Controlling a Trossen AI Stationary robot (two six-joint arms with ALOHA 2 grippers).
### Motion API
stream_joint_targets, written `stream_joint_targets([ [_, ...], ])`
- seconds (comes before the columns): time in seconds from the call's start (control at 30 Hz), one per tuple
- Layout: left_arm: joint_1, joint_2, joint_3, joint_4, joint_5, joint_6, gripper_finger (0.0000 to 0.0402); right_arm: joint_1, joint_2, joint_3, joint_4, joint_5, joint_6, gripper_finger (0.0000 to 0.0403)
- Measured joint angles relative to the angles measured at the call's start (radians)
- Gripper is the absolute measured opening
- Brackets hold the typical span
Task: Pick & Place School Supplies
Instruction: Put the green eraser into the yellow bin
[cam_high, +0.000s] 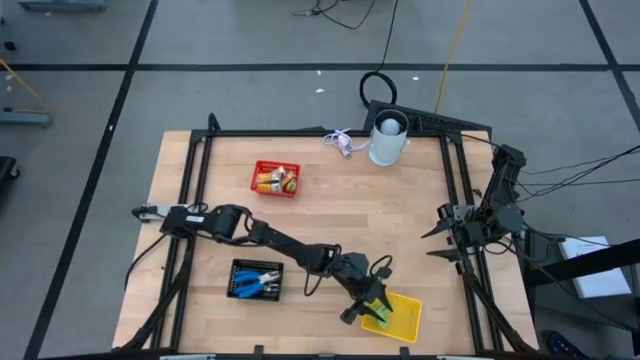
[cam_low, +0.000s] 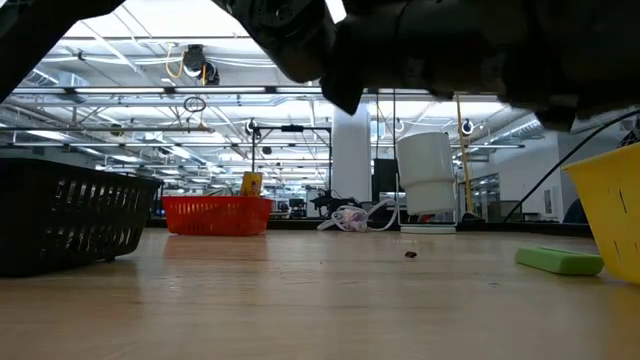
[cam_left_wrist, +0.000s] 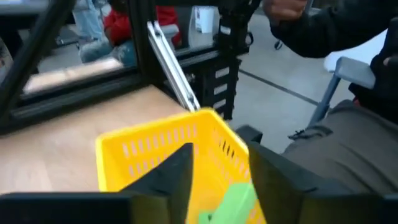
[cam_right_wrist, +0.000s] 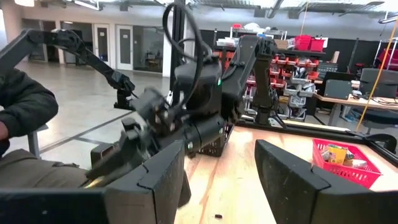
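Left hand (cam_high: 372, 308) outstretched, fingers parted, over yellow basket (cam_high: 405, 318) and green bar (cam_left_wrist: 231, 202).

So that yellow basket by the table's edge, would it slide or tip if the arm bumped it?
Probably slide: the yellow basket looks like thin mesh plastic, so likely light on the smooth wooden table. It looks low and wide, so tipping seems unlikely. The green bar in it adds little weight.

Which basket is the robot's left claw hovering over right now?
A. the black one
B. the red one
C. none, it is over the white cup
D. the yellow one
D: seen from above, the left gripper hangs over the yellow basket at the table's near edge, with a green bar showing between its fingers; the red basket and black basket sit elsewhere.
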Motion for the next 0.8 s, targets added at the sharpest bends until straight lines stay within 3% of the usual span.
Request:
stream_joint_targets([
  [0.17,0.009,-0.005,0.001,-0.013,0.001,0.001,0.0206,0.0,0.001,0.0,-0.027,0.002,0.024,0.0187],
  [0.33,0.016,-0.051,0.0,-0.058,-0.005,0.063,0.022,0.0,0.042,0.0,-0.06,0.021,0.106,0.0187],
  [0.4,0.022,-0.089,0.0,-0.15,-0.019,0.114,0.0218,-0.002,0.081,-0.002,-0.062,0.027,0.145,0.0187],
  [0.57,0.048,-0.206,0.0,-0.562,-0.08,0.276,0.02,-0.02,0.195,-0.006,-0.056,0.027,0.248,0.0187],
  [0.8,0.058,-0.255,0.001,-0.961,-0.331,0.542,0.0198,-0.042,0.285,-0.006,-0.022,0.024,0.284,0.0187],
])
